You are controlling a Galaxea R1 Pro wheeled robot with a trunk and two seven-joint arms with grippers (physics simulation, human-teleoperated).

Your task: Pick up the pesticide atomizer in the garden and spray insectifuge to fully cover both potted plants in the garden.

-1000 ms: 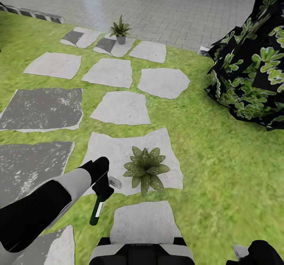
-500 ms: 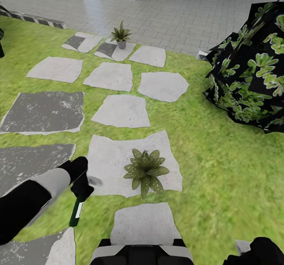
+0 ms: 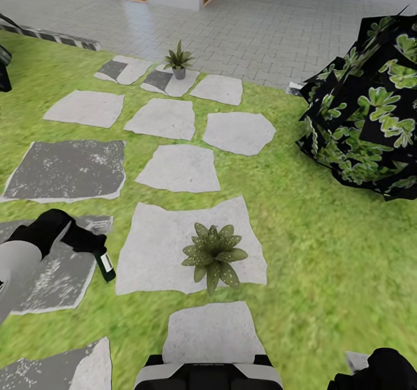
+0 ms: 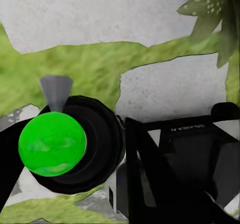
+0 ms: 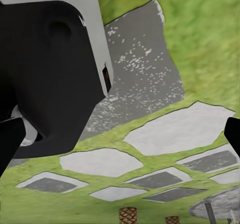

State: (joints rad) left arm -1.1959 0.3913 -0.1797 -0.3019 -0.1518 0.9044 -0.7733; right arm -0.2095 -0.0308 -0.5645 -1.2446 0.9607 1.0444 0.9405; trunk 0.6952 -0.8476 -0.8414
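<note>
Swung away leftward since a second ago, the spray bottle (image 3: 105, 265) hangs over a dark stone in the left gripper (image 3: 87, 243), jaws clamped on it. Judged step: aiming; next, turn the nozzle toward the near potted plant (image 3: 214, 255). Left wrist view shows a green ball at the bottle's nozzle end; right jaws' state cannot be told.

Illumination is bright, even and diffuse; no light source direction can be determined. Cast shadows are nearly absent: the near potted plant (image 3: 214, 255) leaves none on its stepping stone (image 3: 156, 251). No glare. The head view is slightly soft throughout. In the left wrist view, leaves (image 4: 210, 14) at the frame edge are blurred.
</note>
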